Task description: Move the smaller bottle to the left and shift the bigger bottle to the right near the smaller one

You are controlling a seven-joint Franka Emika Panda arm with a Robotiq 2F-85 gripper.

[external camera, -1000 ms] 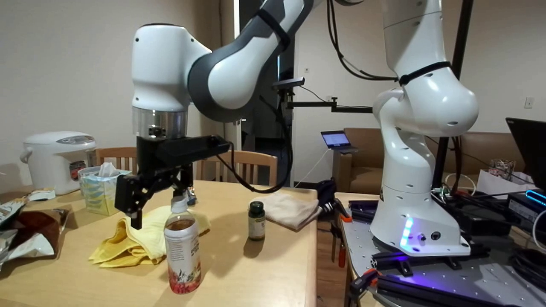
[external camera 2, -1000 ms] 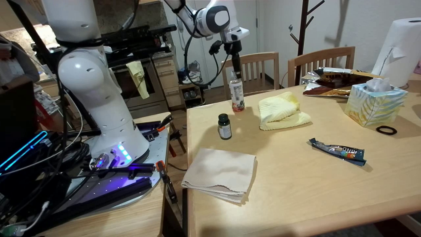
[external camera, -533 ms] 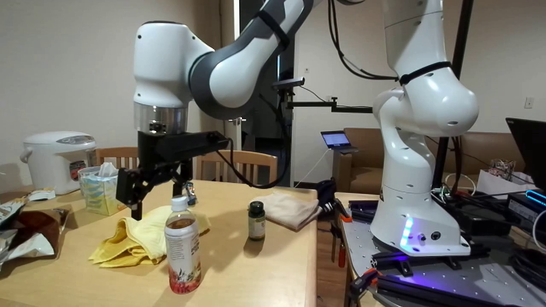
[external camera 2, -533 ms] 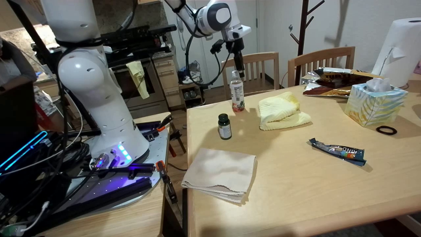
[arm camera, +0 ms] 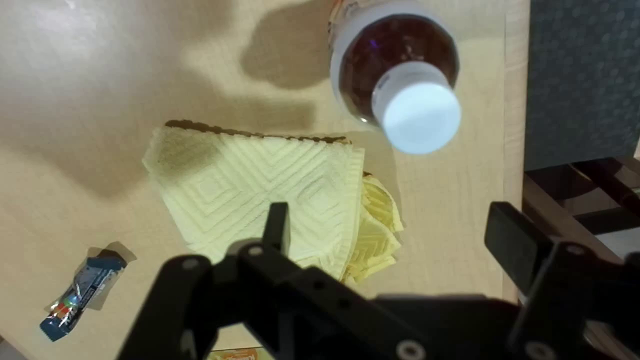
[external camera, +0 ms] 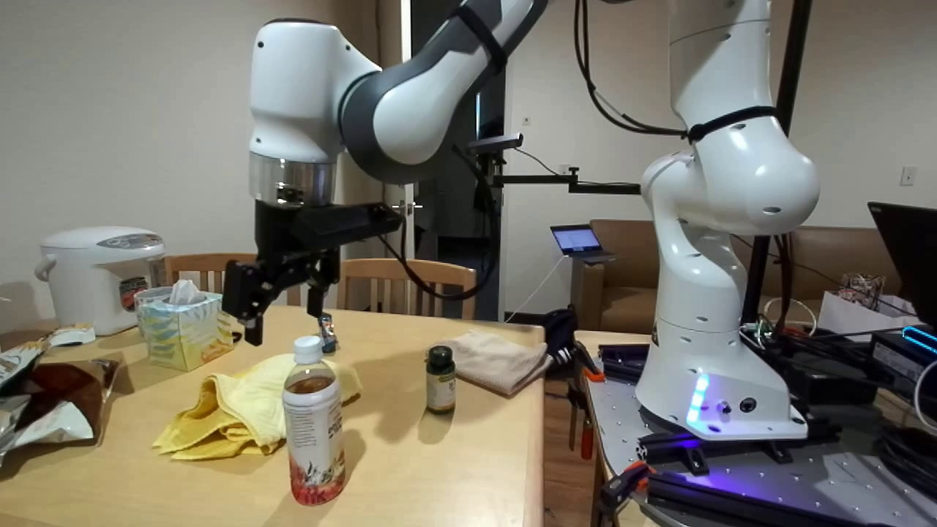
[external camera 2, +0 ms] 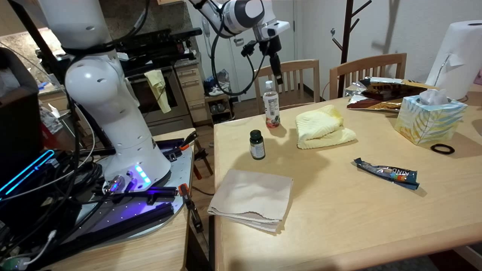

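Note:
The bigger bottle stands upright on the table, with a white cap, pale wrap and red lower band. It shows in both exterior views and from above in the wrist view. The smaller bottle, dark green with a dark cap and pale label, stands upright, apart from it, on the side toward the robot base. It also shows in an exterior view and is out of the wrist view. My gripper is open and empty, above the table and higher than the bigger bottle's cap. Its fingers are spread wide.
A yellow cloth lies beside the bigger bottle, partly under my fingers in the wrist view. A beige cloth lies near the smaller bottle. A snack bar, a tissue box and chip bags are farther off. The table edge is close to the bigger bottle.
My gripper has risen from around the bigger bottle's cap level and moved slightly away from that bottle, staying open. Both bottles stand where they were.

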